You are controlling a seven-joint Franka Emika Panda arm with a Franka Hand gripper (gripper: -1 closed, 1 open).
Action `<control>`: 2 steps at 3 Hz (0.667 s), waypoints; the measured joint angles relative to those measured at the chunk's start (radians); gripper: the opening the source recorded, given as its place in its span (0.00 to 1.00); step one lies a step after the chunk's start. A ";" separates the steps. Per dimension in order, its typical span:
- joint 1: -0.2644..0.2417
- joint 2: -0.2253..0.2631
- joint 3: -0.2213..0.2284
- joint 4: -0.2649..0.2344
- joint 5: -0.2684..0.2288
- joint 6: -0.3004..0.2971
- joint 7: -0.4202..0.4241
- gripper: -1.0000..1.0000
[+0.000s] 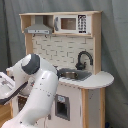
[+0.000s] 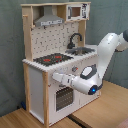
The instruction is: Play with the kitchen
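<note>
**Reaching low along the front of the toy kitchen**

Starting with the first exterior view: the tall white and light-wood toy kitchen [image 1: 75,65] stands behind my arm, its grey sink basin [image 1: 74,75] and curved black faucet [image 1: 83,59] on the counter, a grey hood and a toy microwave on the shelf above them. My white arm [image 1: 37,90] rises in front of the kitchen's lower cabinet and covers much of it. My pincer does not show here, so I cannot tell from this side how its tips stand.

In the second exterior view the kitchen shows whole, with the black and red stovetop [image 2: 52,58] beside the sink [image 2: 82,50]. My arm comes in from the second exterior view's right, bends down below the counter, and my wrist stretches level across the cabinet front toward the corner post under the stovetop. The pincer [image 2: 52,76] lies close against that front, just above the oven door [image 2: 62,97] and below the counter edge. Whether it is open or closed I cannot tell. I judge the oven door and the front panel to be the nearest parts to work.
</note>
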 joint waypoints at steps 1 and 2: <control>0.004 0.001 -0.001 0.003 0.000 -0.002 -0.100 0.00; 0.009 0.001 -0.004 0.006 0.000 -0.005 -0.215 0.00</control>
